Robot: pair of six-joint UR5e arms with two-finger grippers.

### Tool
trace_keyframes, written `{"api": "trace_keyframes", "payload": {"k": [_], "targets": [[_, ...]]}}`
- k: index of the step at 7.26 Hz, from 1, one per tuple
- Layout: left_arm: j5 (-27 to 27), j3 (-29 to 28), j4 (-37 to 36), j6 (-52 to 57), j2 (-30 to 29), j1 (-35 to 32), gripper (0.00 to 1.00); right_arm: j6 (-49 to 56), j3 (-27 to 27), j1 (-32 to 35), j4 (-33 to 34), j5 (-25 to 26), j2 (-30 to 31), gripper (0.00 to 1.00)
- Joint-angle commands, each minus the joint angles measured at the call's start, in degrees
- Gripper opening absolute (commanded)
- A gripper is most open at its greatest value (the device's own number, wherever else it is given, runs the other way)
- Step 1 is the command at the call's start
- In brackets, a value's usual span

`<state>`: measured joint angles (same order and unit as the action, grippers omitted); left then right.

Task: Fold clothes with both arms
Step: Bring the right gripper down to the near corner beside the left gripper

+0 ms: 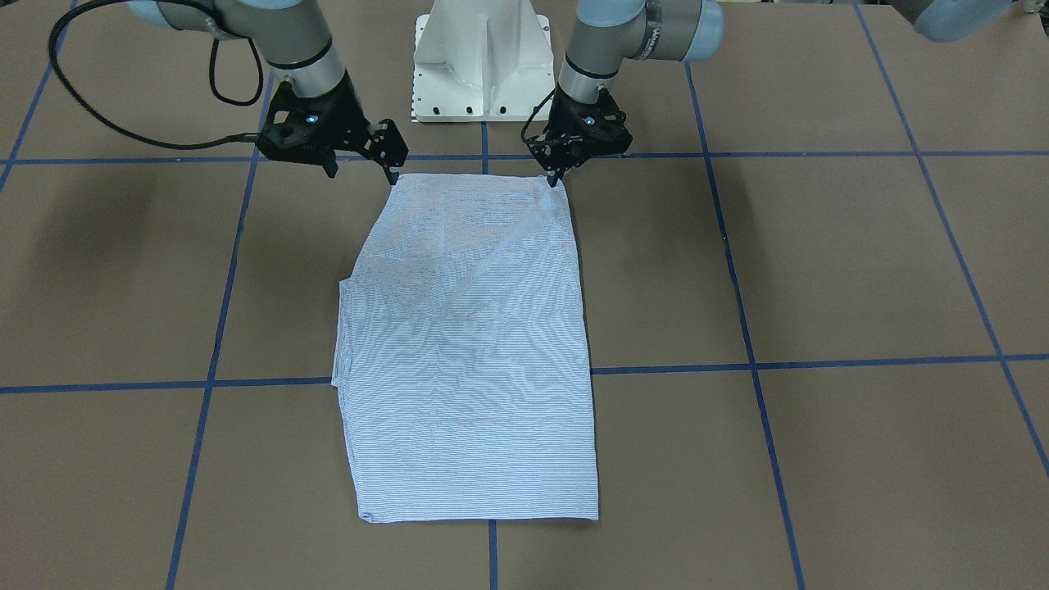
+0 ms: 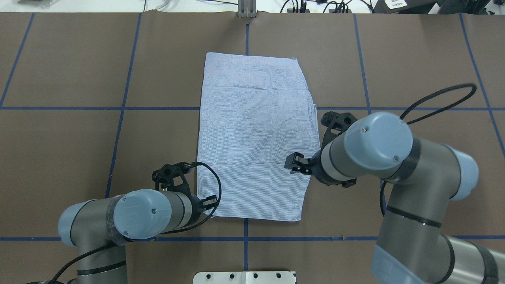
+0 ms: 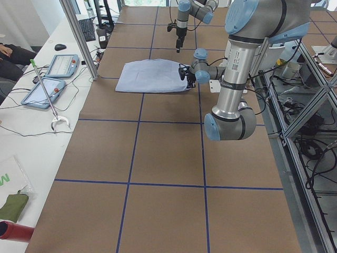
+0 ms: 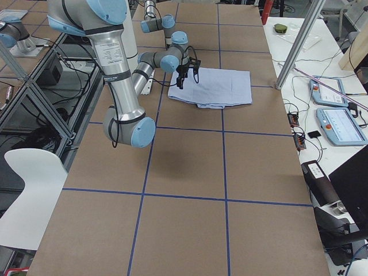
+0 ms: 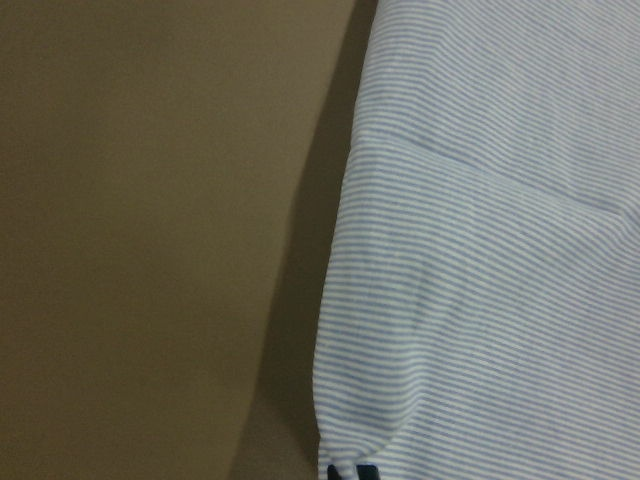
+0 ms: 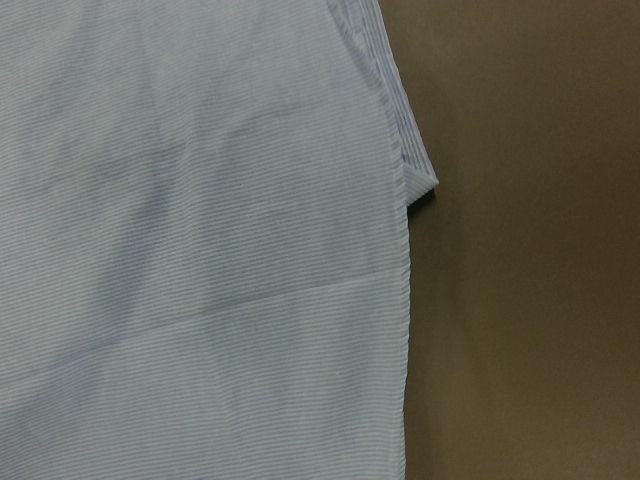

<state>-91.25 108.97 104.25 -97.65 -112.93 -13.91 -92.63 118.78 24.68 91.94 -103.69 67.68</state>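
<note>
The light-blue striped shirt (image 1: 467,344) lies flat on the brown table as a folded rectangle (image 2: 256,130), its long side running away from the robot. My left gripper (image 1: 556,179) is low at the shirt's near left corner (image 2: 210,202). In the left wrist view its dark fingertips (image 5: 350,472) are shut on the cloth edge (image 5: 500,250). My right gripper (image 1: 392,170) hangs a little above the shirt's near right side (image 2: 294,163). It looks open, and no fingertips show in the right wrist view over the shirt's edge (image 6: 200,250).
The white pedestal base (image 1: 482,65) stands just behind the shirt's near edge. Blue tape lines (image 2: 122,108) grid the table. A metal post (image 3: 79,37) and touch panels (image 3: 58,66) stand on the white bench past the table's far edge.
</note>
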Motion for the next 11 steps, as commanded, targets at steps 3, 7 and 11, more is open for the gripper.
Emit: {"api": "trace_keyframes", "payload": {"k": [3, 7, 11], "targets": [[-0.3, 1.0, 0.0, 0.2, -1.0, -1.5, 0.00, -11.5, -4.3, -6.8, 0.1, 5.4, -1.9, 1.00], [-0.3, 1.1, 0.0, 0.3, -1.0, -1.5, 0.00, -11.6, -9.5, -7.4, 0.1, 5.3, -3.8, 1.00], [-0.2, 1.1, 0.0, 0.4, -1.0, -1.6, 0.00, -13.4, -11.5, -9.4, 0.1, 5.1, -4.3, 1.00]]}}
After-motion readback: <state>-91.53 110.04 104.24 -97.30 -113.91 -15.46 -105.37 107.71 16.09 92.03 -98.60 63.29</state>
